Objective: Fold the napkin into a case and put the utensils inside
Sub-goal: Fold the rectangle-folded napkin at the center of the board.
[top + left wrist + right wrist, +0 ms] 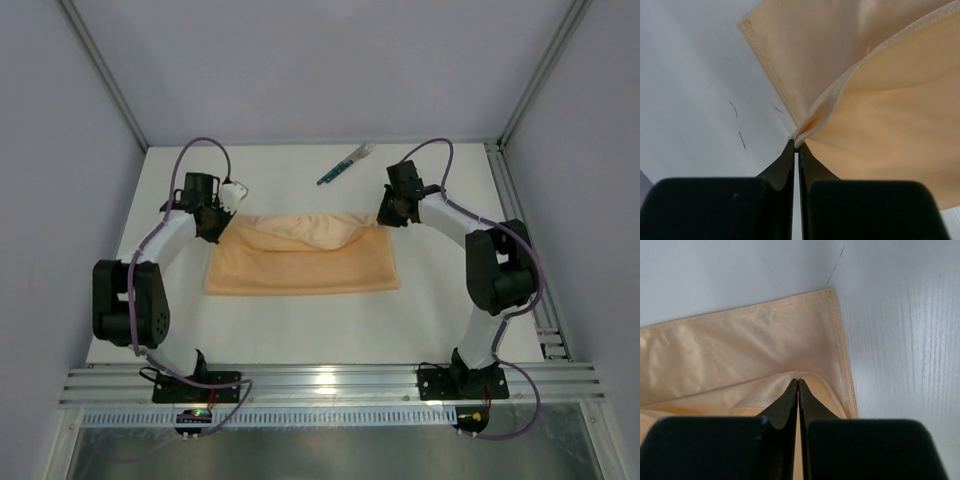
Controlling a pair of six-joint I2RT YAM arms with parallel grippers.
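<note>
Work surface: flat white table [300, 335], with the arm bases at its 6 o'clock edge.
Napkin, location: the soft, plain peach-tan cloth napkin [300, 270] lies at the table's centre between the two arms. It is doubled into two layers.
Napkin, long axis: 9 o'clock to 3 o'clock. The near long edge lies flat. The far edge of the upper layer is raised at both ends and sags in the middle.
Left gripper [796, 144]: black fingers pressed together on the upper layer's hemmed corner at the napkin's 10 o'clock end.
Right gripper [798, 383]: black fingers pressed together on the upper layer's matching corner at the 2 o'clock end.
Key relation: the lower layer's far corners lie flat on the table, just beyond each fingertip pair toward 12 o'clock. The pinched edge runs parallel to the napkin's long axis.
Nearer arm: each arm serves its own end, and neither one reaches across.
Step in hand (judgement): first fold in progress. Both corners must travel evenly or the edge will skew.
Utensils [343, 166]: slim sticks with dark green handles and pale silvery ends, well apart from the napkin at its 12 o'clock side. Their long axis runs 8 o'clock to 2 o'clock, pale ends toward 2 o'clock. The right arm is nearer.
</note>
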